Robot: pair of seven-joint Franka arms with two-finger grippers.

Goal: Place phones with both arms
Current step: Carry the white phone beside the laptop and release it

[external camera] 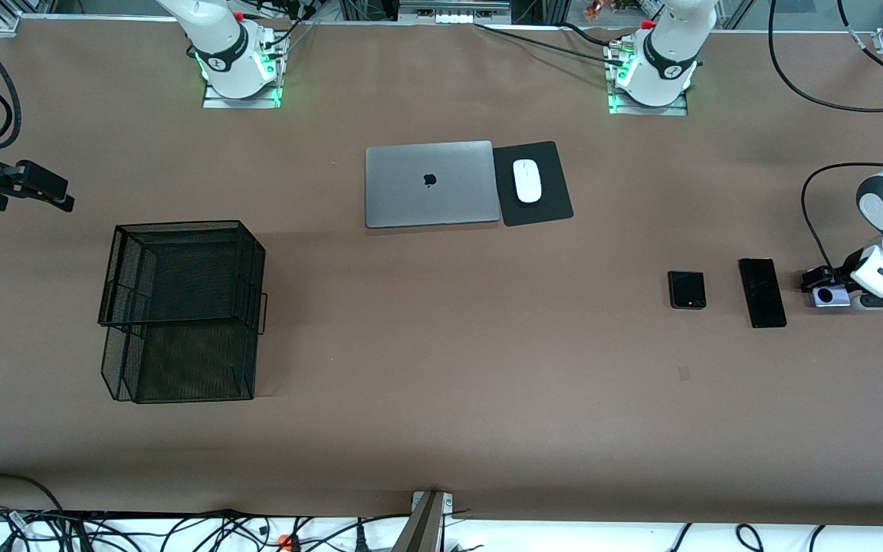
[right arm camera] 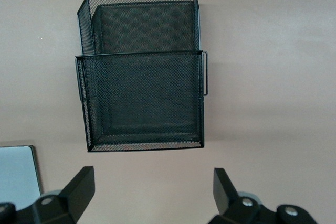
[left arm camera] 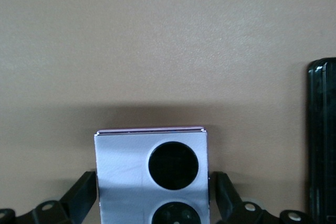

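While both arms reach out over the brown matte table (external camera: 441,399), we count three phones in a row toward the left arm's end. One is a small squarish black phone (external camera: 687,289), flat and glossy; beside it lies a long black slab phone (external camera: 762,292), also glossy, with rounded edges in the left wrist view. The third, a small squarish white-lavender phone (left arm camera: 152,174) with two black circles on its shiny face, lies flat just beside the slab, nearest the table's end.

We see the left gripper (left arm camera: 152,198) down at the table around this third phone: its two black fingers (left arm camera: 79,195) stand spread wide, one on each side of the phone, close to its edges, and we cannot tell whether they touch it. The phone rests on the table.

We see the right gripper (right arm camera: 152,190) up in the air over the right arm's end of the table, its jaws spread wide with nothing between them.

We also count one black wire-mesh basket (external camera: 181,307), boxy and two-tiered; one silver laptop (external camera: 430,184), closed, smooth metal; one white oval mouse (external camera: 527,181); and one black rectangular mouse pad (external camera: 545,207) under it, touching the laptop's side.
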